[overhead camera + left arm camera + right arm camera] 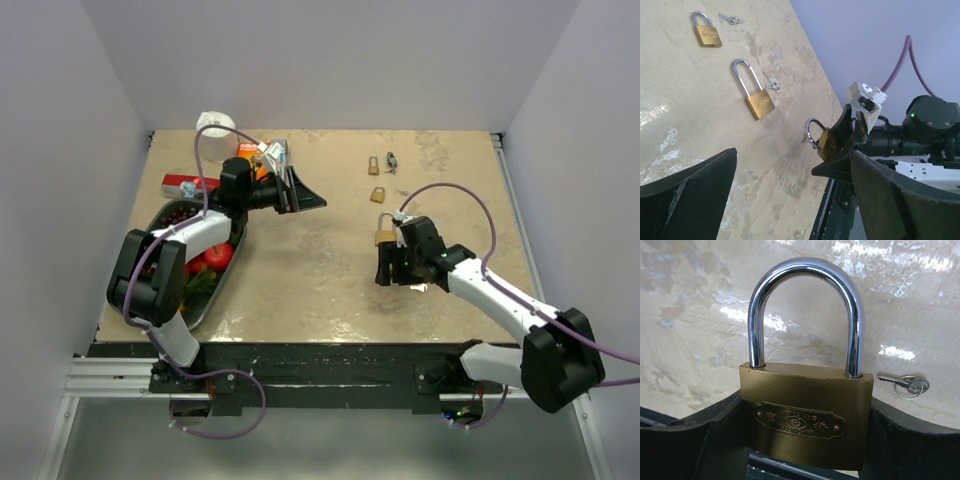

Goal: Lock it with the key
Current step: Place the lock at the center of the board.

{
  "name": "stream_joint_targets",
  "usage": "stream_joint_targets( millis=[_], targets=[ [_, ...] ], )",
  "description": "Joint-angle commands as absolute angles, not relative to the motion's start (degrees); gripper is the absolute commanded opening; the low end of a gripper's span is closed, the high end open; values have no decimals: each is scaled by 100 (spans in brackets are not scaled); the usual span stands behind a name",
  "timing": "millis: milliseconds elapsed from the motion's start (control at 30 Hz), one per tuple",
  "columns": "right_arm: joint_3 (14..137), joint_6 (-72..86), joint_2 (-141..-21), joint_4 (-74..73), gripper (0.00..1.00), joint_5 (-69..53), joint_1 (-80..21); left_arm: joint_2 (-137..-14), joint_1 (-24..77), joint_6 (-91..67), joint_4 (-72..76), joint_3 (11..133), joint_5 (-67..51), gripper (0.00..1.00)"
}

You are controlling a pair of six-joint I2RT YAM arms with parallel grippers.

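My right gripper is shut on the brass body of a padlock and holds it upright, its steel shackle seated in both holes. In the right wrist view the padlock fills the frame between my fingers, and a small key lies on the table beyond it. Three more brass padlocks lie further back, each with keys beside it. My left gripper is open and empty, at mid-table facing the held padlock.
A metal tray of fruit sits at the left behind my left arm. A red box, an orange packet and a white object stand at the back left. The small padlocks lie at back centre.
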State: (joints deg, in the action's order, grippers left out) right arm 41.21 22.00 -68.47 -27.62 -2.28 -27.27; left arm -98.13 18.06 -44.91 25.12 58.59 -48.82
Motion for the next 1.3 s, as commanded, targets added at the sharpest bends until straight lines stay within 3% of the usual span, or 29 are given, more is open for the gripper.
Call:
stream_joint_targets(
  millis=[0, 333, 367, 533, 700, 1000, 1167, 1267],
  targets=[
    [4245, 2532, -7118, -2444, 0, -53, -2725, -9642, 1758, -4877, 3120, 5792, -4772, 99],
    [4632, 2636, -8358, -2364, 0, 26, -2751, -9756, 1582, -5106, 3392, 5660, -4895, 99],
    [4658, 2654, -8463, -2364, 13, 18, -2760, -9773, 1556, -5133, 3410, 5625, -4896, 99],
    [4790, 2759, -8710, -2505, 39, -79, -2804, -9914, 1415, -5256, 3524, 5616, -4974, 99],
    [4825, 2856, -8815, -2820, 49, -97, -2804, -10072, 1336, -5379, 3621, 5625, -5045, 99],
    [4500, 2988, -8543, -3322, 56, -351, -2804, -10108, 1195, -5353, 3578, 5599, -5106, 99],
    [4280, 3059, -8429, -3287, 86, -439, -2812, -10090, 1169, -5282, 3437, 5572, -5133, 99],
    [4306, 3085, -8464, -3261, 93, -405, -2804, -10072, 1169, -5238, 3393, 5563, -5107, 99]
  ],
)
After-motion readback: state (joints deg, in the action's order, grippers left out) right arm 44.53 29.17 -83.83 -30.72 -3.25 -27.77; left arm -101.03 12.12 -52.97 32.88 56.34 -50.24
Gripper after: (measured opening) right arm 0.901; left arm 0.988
